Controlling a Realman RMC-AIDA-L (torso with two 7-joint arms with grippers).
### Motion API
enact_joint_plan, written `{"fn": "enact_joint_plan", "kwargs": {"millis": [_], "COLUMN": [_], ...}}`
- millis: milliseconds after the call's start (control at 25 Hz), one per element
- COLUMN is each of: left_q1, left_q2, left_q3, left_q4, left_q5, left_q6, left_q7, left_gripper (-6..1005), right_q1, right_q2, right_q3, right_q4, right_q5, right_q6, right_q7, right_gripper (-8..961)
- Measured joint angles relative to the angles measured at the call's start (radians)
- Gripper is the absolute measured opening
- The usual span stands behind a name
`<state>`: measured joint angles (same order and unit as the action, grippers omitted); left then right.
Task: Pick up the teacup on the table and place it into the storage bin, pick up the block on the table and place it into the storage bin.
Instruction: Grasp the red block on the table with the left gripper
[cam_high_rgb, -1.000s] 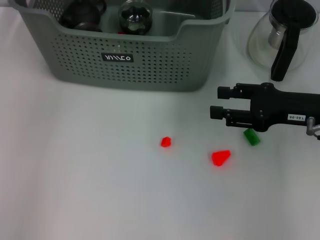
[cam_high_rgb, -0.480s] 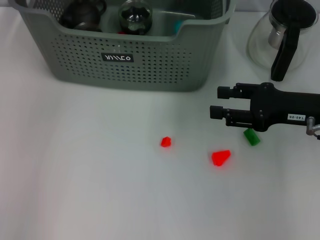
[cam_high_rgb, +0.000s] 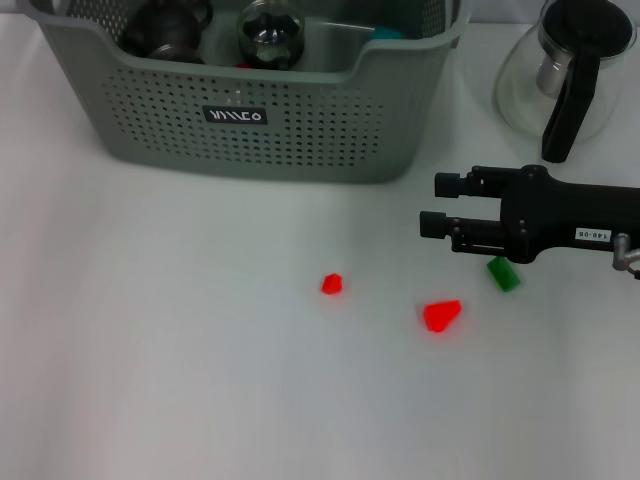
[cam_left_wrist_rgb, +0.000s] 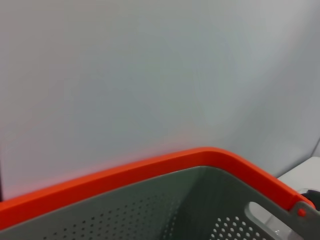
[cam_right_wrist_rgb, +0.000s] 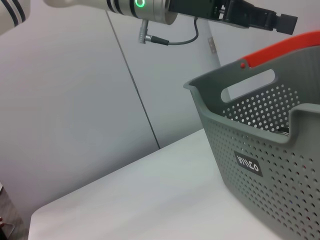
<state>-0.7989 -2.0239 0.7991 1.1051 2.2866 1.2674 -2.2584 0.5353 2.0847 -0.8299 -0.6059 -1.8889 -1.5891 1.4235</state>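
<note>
storage bin (cam_high_rgb: 300, 130): two dark teapots (cam_high_rgb: 165, 25), teal piece | right claw (cam_high_rgb: 432, 205): open, empty | left claw (cam_right_wrist_rgb: 280, 22): state unclear

Grey-green perforated storage bin (cam_high_rgb: 300, 125) stood upright; inside I saw dark teaware. Three blocks lay on the table: red (cam_high_rgb: 331, 284), red (cam_high_rgb: 441, 314), green (cam_high_rgb: 503, 274).

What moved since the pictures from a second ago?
Only a teal thing in the storage bin: absent at first, it appeared, then slid toward the far right corner. The right gripper, red blocks and green block stayed put.
</note>
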Motion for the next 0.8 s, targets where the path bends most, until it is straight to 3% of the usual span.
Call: {"fn": "enact_joint_plan", "kwargs": {"millis": [160,360,800], "left_q1": [0.042,0.113,0.163], "left_q2": [-0.002,0.004,0.03], "left_q3": [-0.018,-0.14,-0.314], "left_q4": [0.05,0.062,-0.086], "left_q5": [-0.119,-0.429,-0.605], "left_q6": [0.068,0.259,0.557], "left_q7": [0.046,0.142,0.24], "left_gripper": [301,435,715], "right_q1": [0.001,0.002,0.003], "right_q2": [0.0,0.0,0.0], "right_q3": [0.0,0.0,0.0], "right_q4": [0.0,0.0,0.0], "right_q5": [0.001,0.001,0.001], "right_q6": [0.0,0.0,0.0], "right_q7": [0.0,-0.002,-0.001], "right_gripper": [675,675,675]}}
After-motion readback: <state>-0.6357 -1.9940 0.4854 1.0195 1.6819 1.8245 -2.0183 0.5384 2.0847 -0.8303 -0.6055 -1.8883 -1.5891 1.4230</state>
